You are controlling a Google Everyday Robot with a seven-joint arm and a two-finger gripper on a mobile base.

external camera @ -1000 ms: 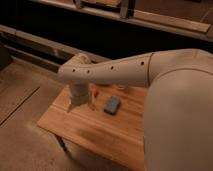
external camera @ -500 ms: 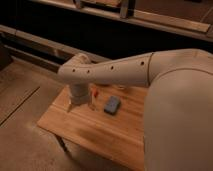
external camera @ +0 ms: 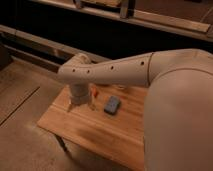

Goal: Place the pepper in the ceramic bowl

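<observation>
Wide open and empty, the end effector (external camera: 78,106) hangs by the far edge of the wooden counter (external camera: 100,134). The slender red chili pepper (external camera: 95,92) lies just beside it, toward the blue rectangular block (external camera: 112,105).

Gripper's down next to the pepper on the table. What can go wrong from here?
1. The gripper, open, hangs low over the table with the pepper beside it, not between the jaws; closing here would probably grab nothing.
2. The blue block lies near the pepper; a sideways correction might knock it.
3. The ceramic bowl does not show, perhaps hidden by the arm, so the carry path cannot be checked.
</observation>
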